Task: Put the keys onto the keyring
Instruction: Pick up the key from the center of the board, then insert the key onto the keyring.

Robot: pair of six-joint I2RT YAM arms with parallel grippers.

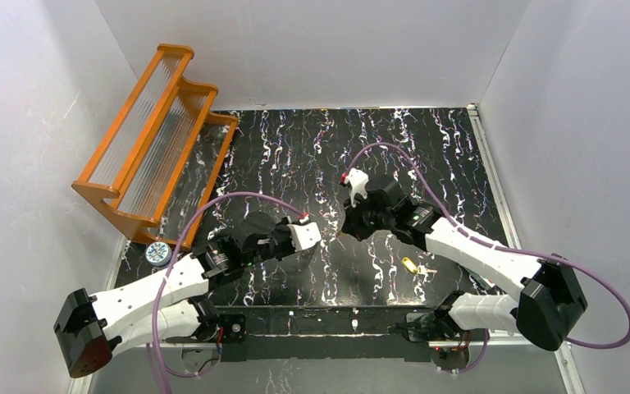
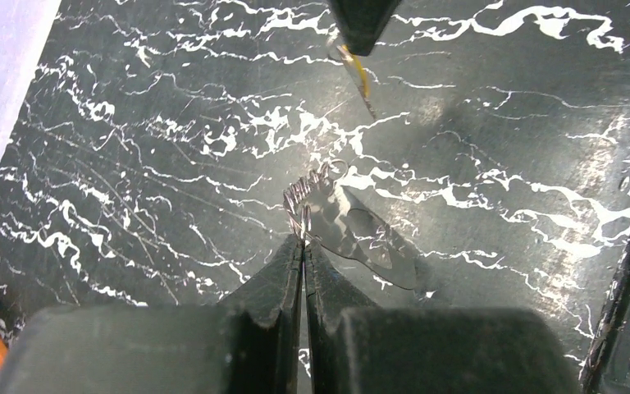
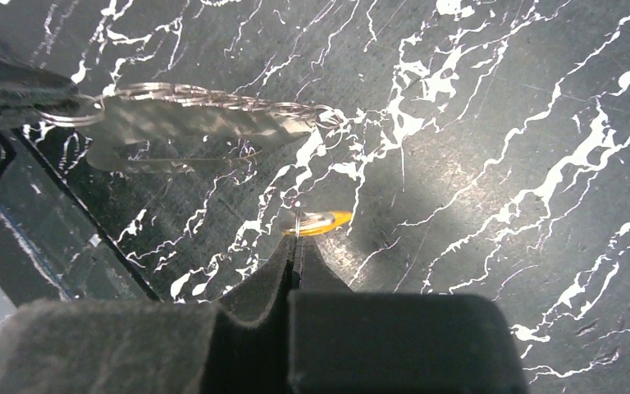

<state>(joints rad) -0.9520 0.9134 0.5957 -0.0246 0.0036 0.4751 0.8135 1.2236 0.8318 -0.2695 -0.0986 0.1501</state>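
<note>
Pinching one tiny key [image 3: 318, 221] with a yellow-orange plastic head and a short silver blade, the right tool [image 3: 295, 243] has its dark fingers pressed together on it. The key is seen edge-on, sticking out just past the tips. Close by but not touching it is the keyring [image 3: 205, 115], a thin silvery-grey metal loop drawn out into a long oval. One end of the loop is clamped in the left tool [image 2: 303, 243], whose two fingers are closed on it with no gap showing, and the free end points towards the held key. In the left wrist view the key's blade tip angles down towards the loop with a clear space between them. I cannot tell whether the loop's free end touches the surface below. The second key [image 1: 415, 266], with the same yellow head and silver blade, lies flat on the counter [image 1: 295, 148] beside the right arm's white forearm, well apart from both tools. That counter is glossy black with white marble-like veins, and the two tools meet nose to nose near its middle. At the far left an orange wooden rack [image 1: 152, 135] with ribbed clear panels stands partly on the counter, leaning against the white wall [image 1: 16, 123]. A small round blue-and-white disc [image 1: 157, 254] sits just beside the rack's near foot.
</note>
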